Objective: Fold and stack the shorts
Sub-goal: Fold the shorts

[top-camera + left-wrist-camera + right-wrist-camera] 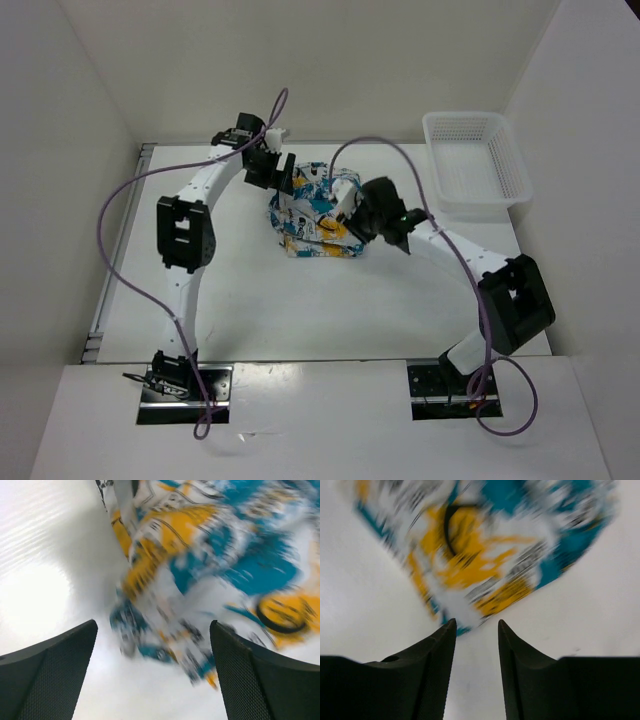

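left gripper stands wide apart, its two dark fingers at the lower corners of the left wrist view with the edge of the shorts and white table showing between them, gripping nothing. just beyond the tips lie the shorts, blurred, white with yellow-orange and teal patches and dark lettering. from above, this gripper sits at the far left edge of the bundled shorts.

right gripper is set narrow, a slim gap between its fingers showing table and no cloth; it holds nothing. the shorts lie just past the tips (blurred here too). in the top view this gripper is at the right side of the bundle, and whether it touches the cloth cannot be told.

the shorts sit in a crumpled heap toward the far middle of the table, between the two grippers. a white plastic mesh basket stands at the far right corner, well apart from the shorts.
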`<state>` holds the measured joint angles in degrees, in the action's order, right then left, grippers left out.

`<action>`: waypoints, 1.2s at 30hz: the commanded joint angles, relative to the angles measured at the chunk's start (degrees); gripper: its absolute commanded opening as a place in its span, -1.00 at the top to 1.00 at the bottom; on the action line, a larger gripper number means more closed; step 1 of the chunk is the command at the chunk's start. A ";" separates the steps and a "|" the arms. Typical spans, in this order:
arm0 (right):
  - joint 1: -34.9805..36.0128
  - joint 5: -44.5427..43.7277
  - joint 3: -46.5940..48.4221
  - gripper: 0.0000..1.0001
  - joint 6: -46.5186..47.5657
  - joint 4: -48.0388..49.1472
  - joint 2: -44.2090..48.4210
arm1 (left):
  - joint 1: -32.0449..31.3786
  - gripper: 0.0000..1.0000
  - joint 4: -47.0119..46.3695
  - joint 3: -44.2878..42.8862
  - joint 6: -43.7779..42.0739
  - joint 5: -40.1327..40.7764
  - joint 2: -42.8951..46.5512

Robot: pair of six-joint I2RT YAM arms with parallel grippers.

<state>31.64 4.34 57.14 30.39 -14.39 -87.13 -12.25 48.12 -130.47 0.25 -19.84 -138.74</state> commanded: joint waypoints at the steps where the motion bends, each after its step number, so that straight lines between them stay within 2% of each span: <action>1: -6.32 9.18 12.71 0.09 -7.36 1.12 -1.19 | -1.27 -1.00 -8.74 11.94 -0.25 -1.62 19.79; 4: -8.77 9.20 18.51 0.09 -8.77 2.26 -7.68 | -3.12 -1.00 -5.05 15.49 -0.25 -0.20 23.24; 5: -9.40 9.72 21.75 0.07 -9.38 2.87 -9.88 | -3.13 -1.00 -5.75 21.08 -0.25 -0.20 23.86; 7: -11.33 9.72 25.37 0.07 -11.49 3.41 -17.08 | -4.18 -1.00 -5.75 25.86 -0.25 -1.69 25.00; 10: -12.73 10.95 37.02 0.07 -14.91 1.13 -27.19 | -5.50 -1.00 -8.30 34.04 -0.25 -5.20 26.32; 13: -14.23 11.57 47.84 0.05 -20.62 -1.60 -36.40 | -4.89 -1.00 -10.41 36.25 -0.25 -7.49 23.70; 16: -14.24 11.57 53.66 0.05 -23.53 -0.72 -41.17 | -3.75 -1.00 -12.69 36.26 -0.25 -8.64 21.33; 20: -14.76 11.57 56.06 0.00 -26.00 -0.20 -44.61 | -3.75 -1.00 -13.40 35.64 -0.25 -9.78 20.00; 27: -15.81 11.57 53.69 0.00 -25.38 -0.20 -44.71 | -1.99 -1.00 -14.54 36.34 -0.25 -14.78 18.15; 36: -15.82 1.64 55.98 -0.02 -24.85 2.62 -45.32 | -1.99 -0.97 -14.54 33.89 -0.25 -17.86 13.84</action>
<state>16.40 9.82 110.37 5.82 -15.18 -132.62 -14.52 34.50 -94.32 0.30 -34.02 -122.65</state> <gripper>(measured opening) 0.510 0.990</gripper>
